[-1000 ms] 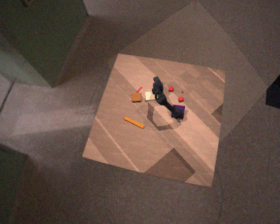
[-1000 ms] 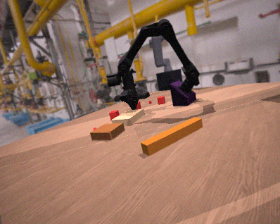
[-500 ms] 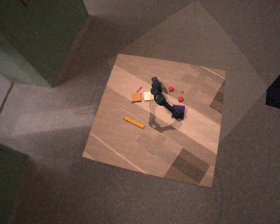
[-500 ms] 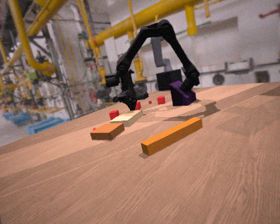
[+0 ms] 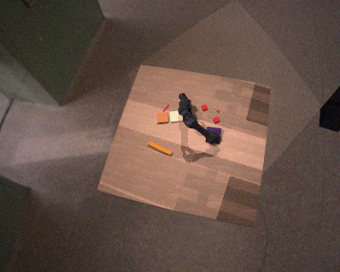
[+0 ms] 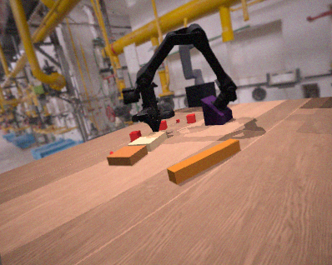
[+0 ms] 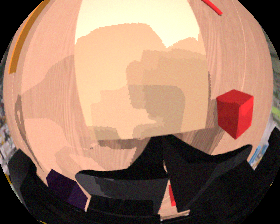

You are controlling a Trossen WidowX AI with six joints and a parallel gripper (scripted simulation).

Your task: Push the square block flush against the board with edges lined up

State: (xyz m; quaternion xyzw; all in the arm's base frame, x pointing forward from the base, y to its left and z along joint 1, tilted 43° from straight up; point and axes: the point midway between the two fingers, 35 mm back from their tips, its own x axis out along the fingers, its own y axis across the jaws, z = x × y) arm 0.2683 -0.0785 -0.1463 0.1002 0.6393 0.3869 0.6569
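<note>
- Top view, left end of the working row: the orange bar (image 5: 160, 148) (image 6: 203, 160) (image 7: 26, 32) lies well apart from the pair and appears to have no part in the push.
- Orange-brown square block (image 5: 162, 117) (image 6: 127, 154): flat on the table; a narrow gap separates it from the cream board. Judged to be the task's block, though the arm's cover leaves the two roles uncertain.
- Cream board (image 5: 175, 116) (image 6: 147, 141) (image 7: 141, 75): flat, just right of the block, its right end partly under the arm.
- Gripper (image 5: 182, 112) (image 6: 157, 130) (image 7: 163, 136): fingers pressed together, nothing pinched, tips at or near the board's right end; contact cannot be confirmed.
- Step in hand, as judged: pushing the board leftward to the block. Next move: a low, straight push until one whole side meets, keeping an edge even; an off-centre push could turn the board. Withdrawal follows.
</note>
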